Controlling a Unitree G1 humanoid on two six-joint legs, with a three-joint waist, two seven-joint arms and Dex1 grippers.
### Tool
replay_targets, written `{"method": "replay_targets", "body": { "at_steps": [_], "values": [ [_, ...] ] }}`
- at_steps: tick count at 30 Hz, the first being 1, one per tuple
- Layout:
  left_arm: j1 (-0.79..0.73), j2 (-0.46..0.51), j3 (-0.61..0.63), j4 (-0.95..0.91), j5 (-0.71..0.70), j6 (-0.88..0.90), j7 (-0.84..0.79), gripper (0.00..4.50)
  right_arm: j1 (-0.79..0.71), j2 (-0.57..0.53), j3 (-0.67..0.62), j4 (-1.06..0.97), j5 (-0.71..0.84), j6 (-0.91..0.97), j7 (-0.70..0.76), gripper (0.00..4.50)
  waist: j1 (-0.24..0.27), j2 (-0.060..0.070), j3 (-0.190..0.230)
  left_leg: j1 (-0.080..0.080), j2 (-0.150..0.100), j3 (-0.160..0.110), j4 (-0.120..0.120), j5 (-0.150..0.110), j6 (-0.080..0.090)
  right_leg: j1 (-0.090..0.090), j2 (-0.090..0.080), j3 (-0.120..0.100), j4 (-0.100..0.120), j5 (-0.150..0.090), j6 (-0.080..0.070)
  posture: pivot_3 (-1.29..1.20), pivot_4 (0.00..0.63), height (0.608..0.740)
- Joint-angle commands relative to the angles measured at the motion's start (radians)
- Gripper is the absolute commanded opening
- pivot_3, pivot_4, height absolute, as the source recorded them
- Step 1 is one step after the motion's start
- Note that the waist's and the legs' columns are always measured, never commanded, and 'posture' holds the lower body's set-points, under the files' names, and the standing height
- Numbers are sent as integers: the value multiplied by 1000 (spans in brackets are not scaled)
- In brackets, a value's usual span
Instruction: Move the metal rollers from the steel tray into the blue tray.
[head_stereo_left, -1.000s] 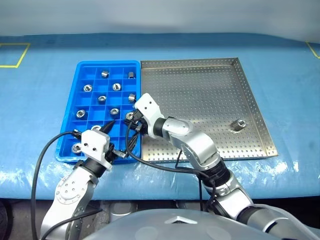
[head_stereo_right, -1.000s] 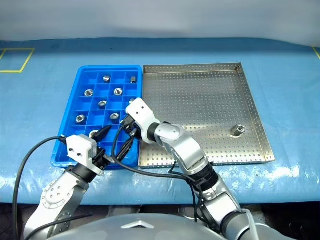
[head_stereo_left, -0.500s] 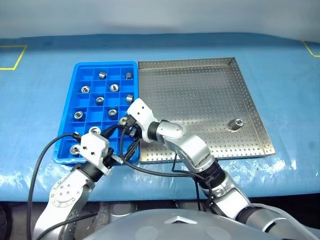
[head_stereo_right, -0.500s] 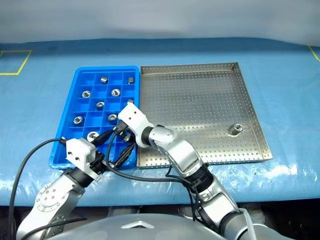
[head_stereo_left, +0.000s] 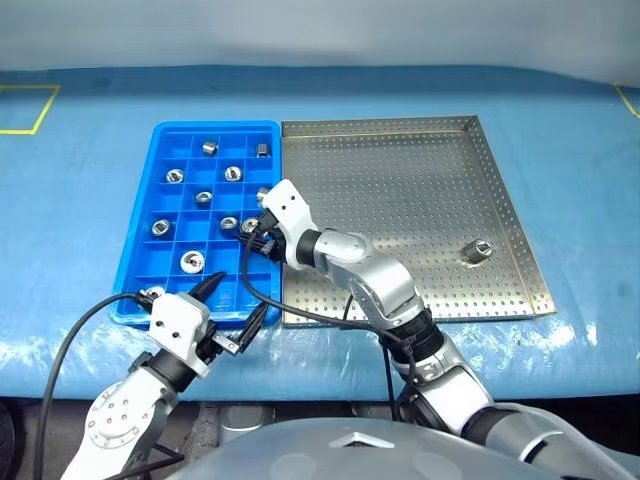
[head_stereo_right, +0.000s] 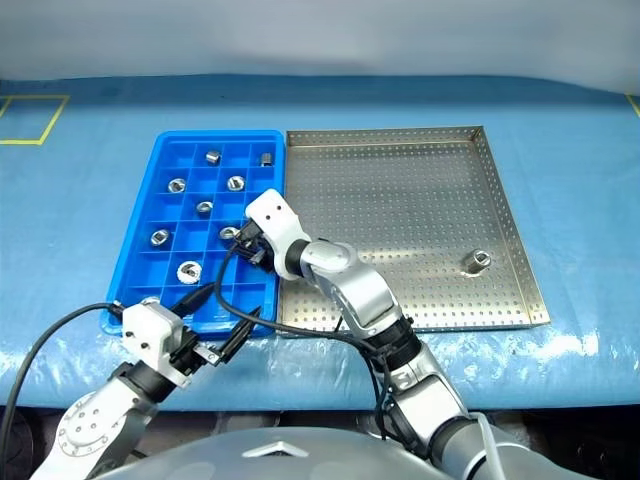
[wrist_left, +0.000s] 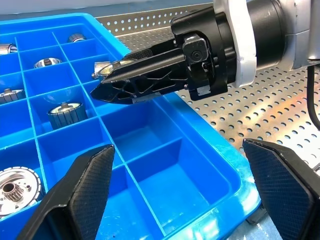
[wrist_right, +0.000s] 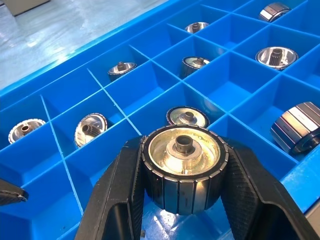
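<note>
Blue tray (head_stereo_left: 140, 262) lies under my right arm, which reaches across from the steel tray (head_stereo_left: 400, 200) with my right gripper (wrist_right: 182, 200) clenched on one metal roller (wrist_right: 183, 169) above its compartments. My left gripper (wrist_left: 180, 195) hangs spread wide and empty at the tray's near corner. Another roller (head_stereo_left: 477, 249) sits on the steel tray.

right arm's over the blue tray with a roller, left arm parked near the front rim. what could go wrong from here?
1. The right end effector grips a roller above the blue tray, whose neighbouring cells already hold rollers; a release off-centre could drop it onto a divider or into a filled cell.
2. The left end effector, open, sits close below the right one; their fingers or the right arm's cable could snag.
3. One roller remains in the steel tray.
</note>
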Motion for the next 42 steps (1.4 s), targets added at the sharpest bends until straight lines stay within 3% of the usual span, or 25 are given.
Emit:
{"method": "replay_targets", "body": {
  "at_steps": [1,9,10,16,17,25,32,42],
  "values": [
    [15,-3,12,-5,-1,-43,-9,4500,4,-8,18,-24,3,0,17,1722,1,0,0,0,0,0,-1,0,0,0,0,0,0,0,0,149,150,740],
    [24,6,8,12,1,-66,-20,4500,79,-40,89,-51,-1,52,25,1722,1,0,-1,0,0,0,-2,0,0,-1,0,0,0,-1,-1,135,150,740],
    [20,7,7,15,1,-66,-22,4500,85,-41,92,-54,-5,52,18,2474,1,-1,-1,0,0,0,-2,0,0,0,0,0,0,-1,-1,131,150,740],
    [-22,16,-8,31,-1,-54,-39,4500,101,-29,30,-102,-2,58,-38,4394,2,-1,-2,1,0,0,-2,1,-1,0,0,0,0,-1,-1,98,150,740],
    [-36,19,-14,34,-3,-50,-43,4500,104,-24,6,-112,-6,51,-61,4470,4,-1,-2,1,0,0,-2,1,-1,0,0,0,0,-1,-1,80,150,740],
    [-194,9,-75,68,-20,-3,-49,4500,128,60,-369,-193,-47,-97,-402,4470,-8,-2,-2,0,-1,0,1,3,-2,1,-1,0,1,1,1,20,150,740],
    [-297,-2,-134,99,-15,26,-50,4500,200,-8,-508,-255,-172,-127,-584,4470,-49,0,-2,-1,0,1,-4,3,-2,-3,0,2,2,0,0,-39,150,740],
    [-405,10,-205,149,6,27,-73,4500,307,70,-652,-338,-184,-35,-746,4470,-76,3,-4,-1,0,3,-2,3,-2,-3,0,3,4,0,0,-87,150,740]
  ]
}}
